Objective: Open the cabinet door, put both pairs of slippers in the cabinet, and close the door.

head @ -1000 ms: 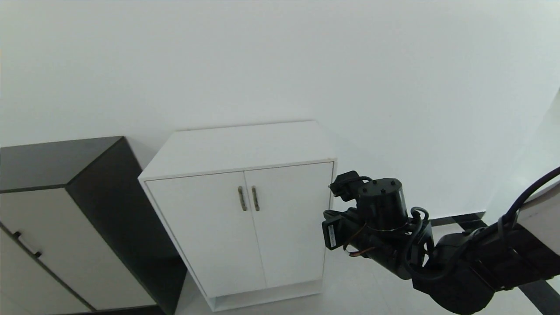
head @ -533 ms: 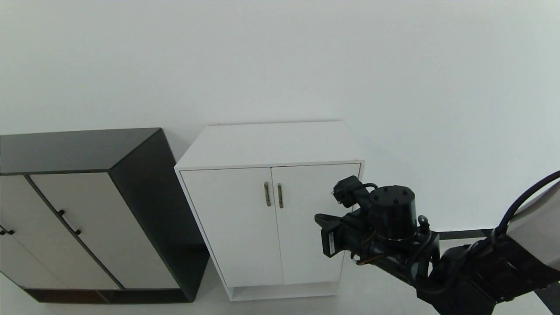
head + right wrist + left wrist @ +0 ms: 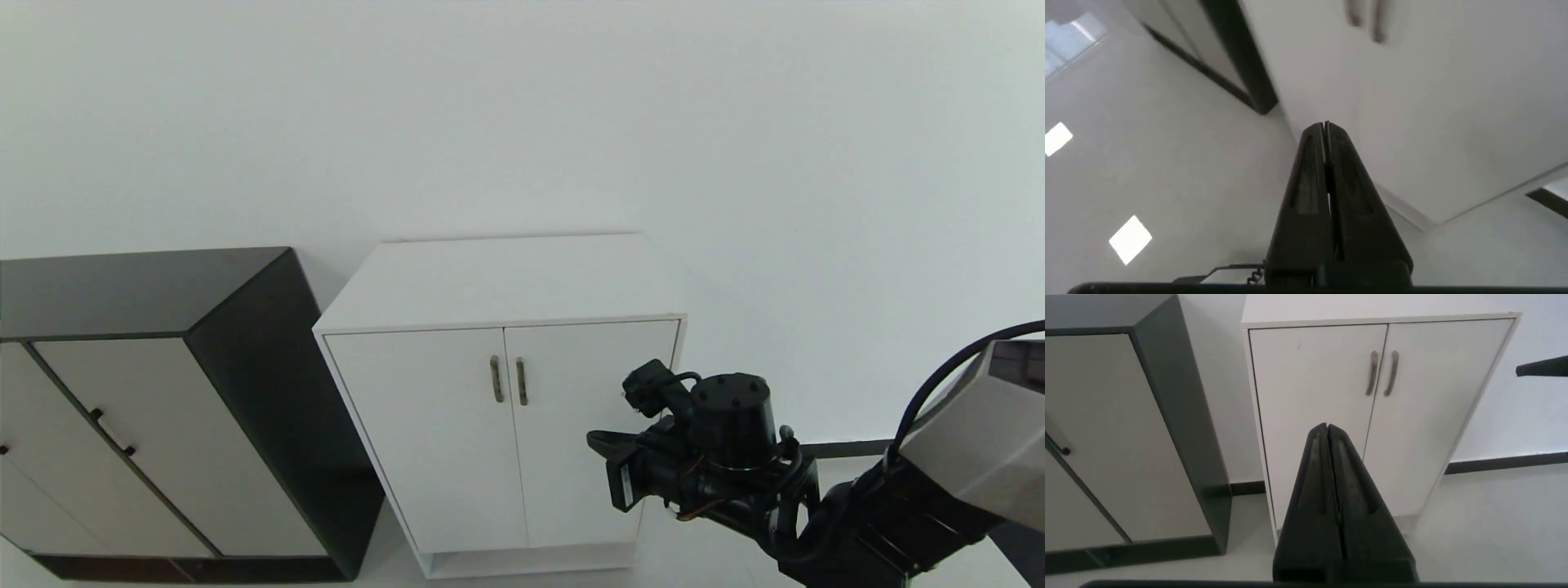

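White cabinet shut | right jaws pressed together, near its front

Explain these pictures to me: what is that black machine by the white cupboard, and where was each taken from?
It is a two-armed robot on wheels. The large picture comes from a camera on its head, facing a white cabinet, doors shut, with two metal handles at the middle. A dark cabinet stands to its left. The right arm ends in the right end effector, near the right door. The other two pictures come from wrist cameras; the left end effector and the right one are both shut, holding nothing.
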Robot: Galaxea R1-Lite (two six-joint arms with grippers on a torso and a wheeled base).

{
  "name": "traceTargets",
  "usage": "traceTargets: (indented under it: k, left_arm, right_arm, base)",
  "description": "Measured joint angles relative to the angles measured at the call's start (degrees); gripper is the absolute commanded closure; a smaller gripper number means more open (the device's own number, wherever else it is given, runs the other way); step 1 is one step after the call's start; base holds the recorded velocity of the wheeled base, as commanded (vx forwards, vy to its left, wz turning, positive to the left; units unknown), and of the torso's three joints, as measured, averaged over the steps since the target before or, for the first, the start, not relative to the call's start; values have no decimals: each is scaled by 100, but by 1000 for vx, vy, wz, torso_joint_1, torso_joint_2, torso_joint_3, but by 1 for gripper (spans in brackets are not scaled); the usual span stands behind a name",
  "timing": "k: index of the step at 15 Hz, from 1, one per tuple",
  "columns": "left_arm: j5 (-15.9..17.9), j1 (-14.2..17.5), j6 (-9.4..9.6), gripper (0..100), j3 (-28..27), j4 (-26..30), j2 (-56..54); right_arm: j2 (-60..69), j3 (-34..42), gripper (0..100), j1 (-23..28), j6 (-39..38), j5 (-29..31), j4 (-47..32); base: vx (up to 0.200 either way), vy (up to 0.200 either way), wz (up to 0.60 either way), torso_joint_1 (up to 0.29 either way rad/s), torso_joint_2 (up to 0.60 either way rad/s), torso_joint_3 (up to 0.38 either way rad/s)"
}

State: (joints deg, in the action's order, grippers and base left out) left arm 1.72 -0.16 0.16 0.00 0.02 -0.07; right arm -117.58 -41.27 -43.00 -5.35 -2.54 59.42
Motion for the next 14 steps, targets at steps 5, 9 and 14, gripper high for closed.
traceTargets:
  k: [5, 9, 14]
  left_arm:
    - [-5, 0, 0, 100, 0, -2, 0]
    - [-6, 0, 0, 100, 0, -2, 0]
    - [-6, -2, -5, 100, 0, -2, 0]
  right_arm:
    - [-456, -313, 100, -24, 98, -46, 158]
    - [-627, -536, 100, -17, 95, -35, 154]
    - [-916, -1006, 100, 50, 95, -33, 138]
  base:
    - [200, 0, 0, 3, 1, 4]
    - [0, 0, 0, 0, 0, 0]
    - [0, 0, 0, 0, 0, 0]
